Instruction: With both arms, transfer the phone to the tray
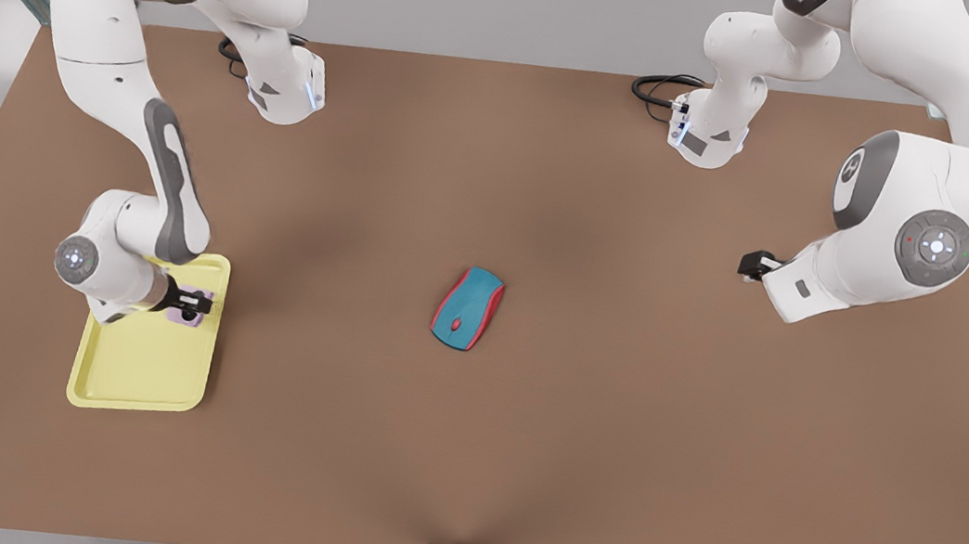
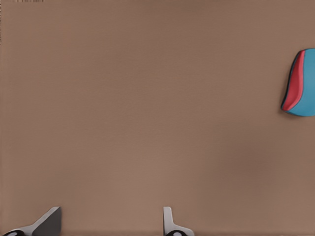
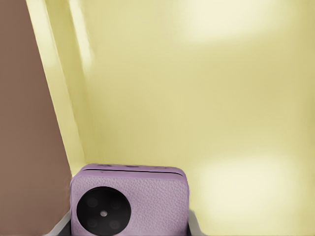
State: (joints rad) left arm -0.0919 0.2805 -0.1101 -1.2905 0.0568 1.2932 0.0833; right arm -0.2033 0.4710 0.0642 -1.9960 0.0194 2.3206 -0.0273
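Note:
The lilac phone (image 1: 186, 317) with its round black lens cluster sits between the fingers of my right gripper (image 1: 199, 304), which is shut on it at the far right corner of the pale yellow tray (image 1: 144, 368) on the front view's left. In the right wrist view the phone (image 3: 130, 204) is close up, grey fingertips (image 3: 193, 224) press its sides, and the tray floor (image 3: 197, 98) spreads beyond it. Whether the phone touches the tray floor I cannot tell. My left gripper (image 1: 749, 266) hangs open over bare table on the front view's right, its fingers (image 2: 49, 221) far apart.
A teal-and-red computer mouse (image 1: 467, 308) lies in the middle of the brown table (image 1: 615, 420), at the edge of the left wrist view (image 2: 300, 83). Black cables (image 1: 658, 89) loop by the arm bases at the back edge.

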